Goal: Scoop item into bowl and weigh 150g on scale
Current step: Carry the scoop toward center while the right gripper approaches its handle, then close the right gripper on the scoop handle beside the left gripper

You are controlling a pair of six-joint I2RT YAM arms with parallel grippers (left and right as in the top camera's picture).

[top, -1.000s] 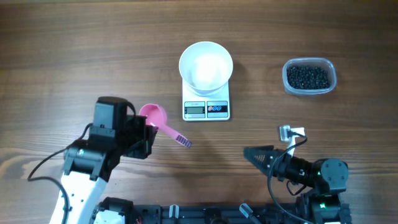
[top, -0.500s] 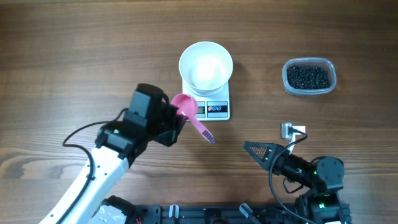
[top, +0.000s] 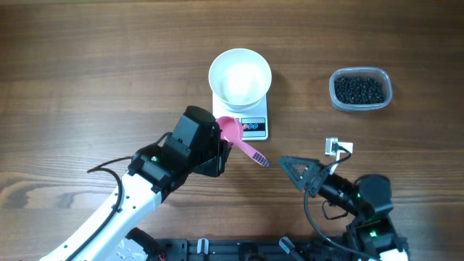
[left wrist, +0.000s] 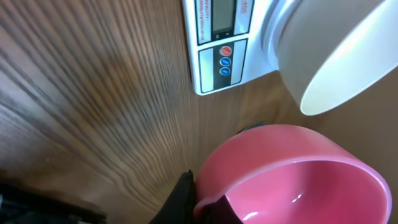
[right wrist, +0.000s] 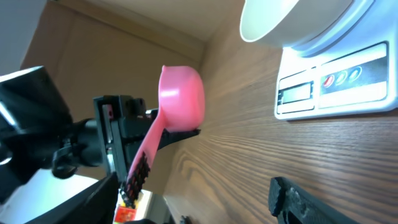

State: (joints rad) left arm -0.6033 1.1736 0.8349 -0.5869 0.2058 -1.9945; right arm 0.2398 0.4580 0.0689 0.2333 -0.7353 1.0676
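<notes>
Pink scoop (top: 243, 142) moved R to scale (top: 255, 131); handle pts down-right.

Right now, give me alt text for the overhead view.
The left gripper holds an empty pink scoop at the front of the white scale, which carries an empty white bowl. Black beads fill a clear tub at right; the right gripper is open.
</notes>
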